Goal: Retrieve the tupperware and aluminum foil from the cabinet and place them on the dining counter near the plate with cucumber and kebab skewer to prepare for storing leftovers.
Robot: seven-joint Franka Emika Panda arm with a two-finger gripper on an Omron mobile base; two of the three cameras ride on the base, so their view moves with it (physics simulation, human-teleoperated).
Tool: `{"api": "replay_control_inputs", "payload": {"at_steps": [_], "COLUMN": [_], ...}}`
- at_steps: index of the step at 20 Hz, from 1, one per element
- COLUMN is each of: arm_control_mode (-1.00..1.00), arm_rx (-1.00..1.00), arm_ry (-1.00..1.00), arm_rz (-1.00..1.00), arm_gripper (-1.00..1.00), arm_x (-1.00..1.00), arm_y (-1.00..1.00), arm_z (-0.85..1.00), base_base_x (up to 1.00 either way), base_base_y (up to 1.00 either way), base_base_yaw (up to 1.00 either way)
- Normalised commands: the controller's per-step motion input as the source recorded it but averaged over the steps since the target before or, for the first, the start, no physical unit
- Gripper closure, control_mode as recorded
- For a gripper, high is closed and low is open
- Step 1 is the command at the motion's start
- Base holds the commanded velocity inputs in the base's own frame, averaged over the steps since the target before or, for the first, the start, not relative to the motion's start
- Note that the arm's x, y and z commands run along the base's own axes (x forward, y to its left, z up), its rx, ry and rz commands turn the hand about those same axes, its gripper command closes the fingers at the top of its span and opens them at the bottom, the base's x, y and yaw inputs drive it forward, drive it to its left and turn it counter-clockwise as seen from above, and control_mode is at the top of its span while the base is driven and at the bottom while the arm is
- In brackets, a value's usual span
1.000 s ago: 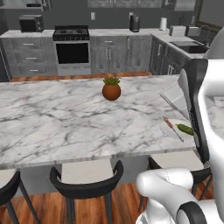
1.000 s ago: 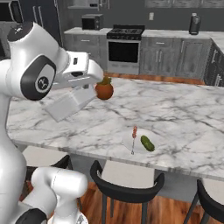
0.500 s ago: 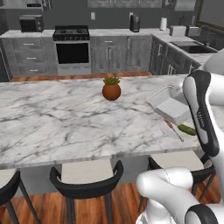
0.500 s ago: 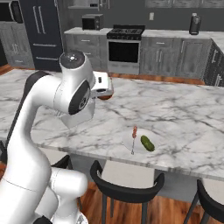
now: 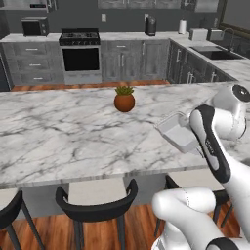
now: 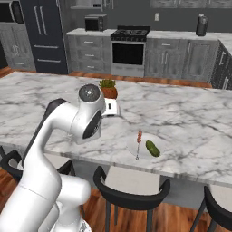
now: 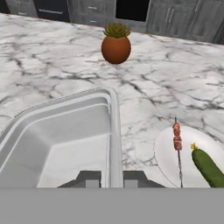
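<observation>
Clear greyish plastic first: the tupperware [image 7: 61, 140] sits right in the hand [image 7: 111, 178], whose two dark fingertips are pinched shut on the container's rimmed right wall, one tip inside and one outside. It is a shallow rectangular tub with rounded corners and a raised lip, tilted as it hangs in the grip above the bench [image 7: 57, 74]. From the left base camera the tupperware [image 5: 177, 131] shows as a pale tray held out ahead of the white arm, over the right part of the marble; whether it touches the surface there I cannot tell.

Just right of the tub in the hand camera lies the plate [image 7: 168, 162], round and white, flat on the grey-veined stone. On it the kebab skewer [image 7: 177, 139] runs near to far with reddish-brown chunks toward its far end, and the dark-green cucumber [image 7: 208, 168] lies beside it on the right. Tub and plate are close but apart.

Farther off stands a terracotta pot plant [image 7: 116, 43], with open marble between it and the tub.

The right base camera gives the plate [image 6: 146, 153] near the bench's near edge, skewer and cucumber on it, with the arm's bulk hiding most of the tub. Dark stools [image 5: 97, 207] line the near side; a stove [image 5: 80, 56] stands at the far wall.
</observation>
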Motion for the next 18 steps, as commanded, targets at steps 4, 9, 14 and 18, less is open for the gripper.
{"api": "replay_control_inputs", "payload": {"at_steps": [4, 9, 14, 18], "arm_control_mode": [-1.00, -1.00, -1.00, -1.00], "arm_rx": [0.06, 0.09, 0.04, 0.02], "arm_ry": [0.00, 0.01, 0.04, 0.09], "arm_rz": [-0.01, 0.00, 0.00, 0.00], "arm_gripper": [1.00, 1.00, 1.00, 1.00], "arm_x": [0.68, 0.77, 0.77, 0.67], "arm_y": [0.01, 0.00, 0.00, -0.09], "arm_z": [-0.63, -0.51, -0.49, -0.45], "base_base_x": [0.00, 0.00, 0.00, 0.00], "base_base_y": [0.00, 0.00, 0.00, 0.00], "base_base_yaw": [0.00, 0.00, 0.00, 0.00]}}
